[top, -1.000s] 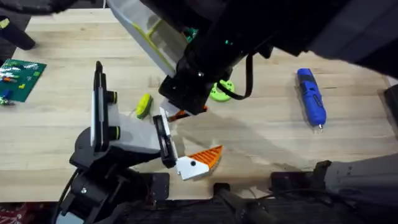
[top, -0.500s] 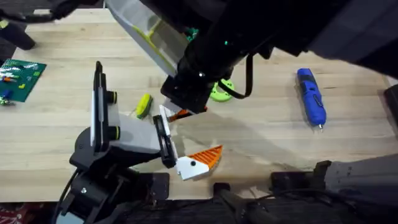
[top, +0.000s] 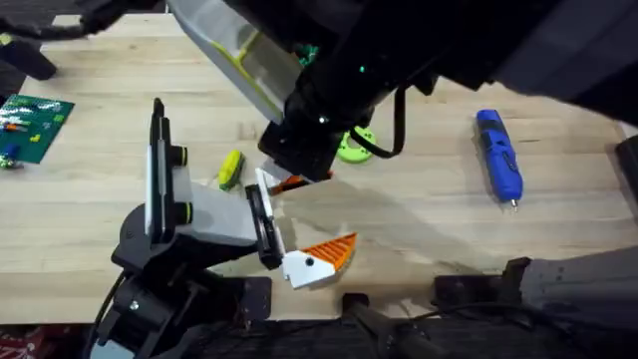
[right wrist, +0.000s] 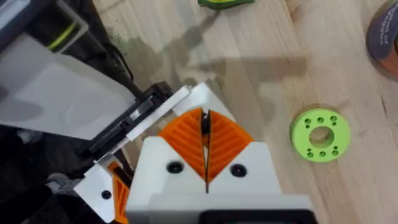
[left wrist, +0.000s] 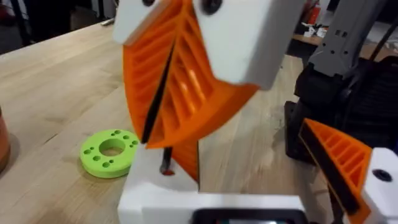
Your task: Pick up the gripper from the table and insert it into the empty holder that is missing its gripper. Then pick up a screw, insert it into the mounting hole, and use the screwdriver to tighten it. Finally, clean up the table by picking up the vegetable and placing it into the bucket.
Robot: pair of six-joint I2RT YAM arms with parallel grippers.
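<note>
- My right tool [right wrist: 206, 146]: orange pads pinched together on a thin dark screw, over the holder [right wrist: 155, 118].
- My left tool [top: 319, 261]: jaws spread, empty.
- Screw's tiny, rigid, slippery; I'd keep hold at its head.
- Screwdriver [top: 499, 158] lies on the surface, well apart.

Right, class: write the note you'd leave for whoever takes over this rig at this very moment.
Right gripper: shut on what looks like a small dark screw, held at the hole in the white mount on the left gripper.
Screwdriver: lying on the table, off to the right, untouched.
Vegetable: on the table beside the left arm, not yet binned.
Done: screw picked up.
Left: seat the screw, tighten it, clear the vegetable.
</note>
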